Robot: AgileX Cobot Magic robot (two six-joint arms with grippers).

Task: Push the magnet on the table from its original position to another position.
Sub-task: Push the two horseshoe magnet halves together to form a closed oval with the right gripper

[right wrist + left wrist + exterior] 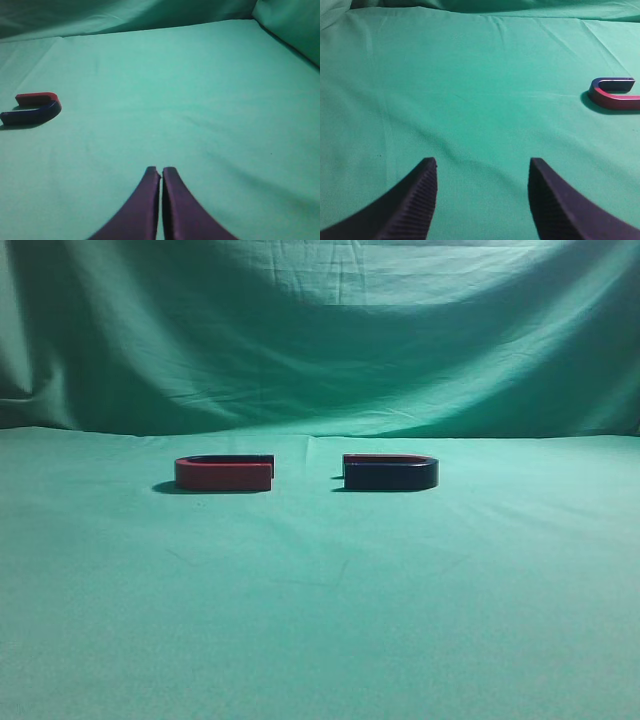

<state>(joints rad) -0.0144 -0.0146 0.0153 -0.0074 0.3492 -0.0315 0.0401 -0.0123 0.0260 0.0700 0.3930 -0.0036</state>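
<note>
The magnet (390,472) lies mid-table (320,640), left hand (482,200) spread, right hand (161,200) pressed together.

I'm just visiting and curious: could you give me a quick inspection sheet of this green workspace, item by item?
Surface: table under green cloth, lightly creased.
Job's things: dark magnet lying flat, untouched.
Clutter: red magnet beside it, apart, open ends facing.
Grippers: left pincer open above bare cloth; right pincer shut, holding nothing; both away from the magnets.
Cables: nothing seen.
Surroundings: green backdrop draped behind.
</note>
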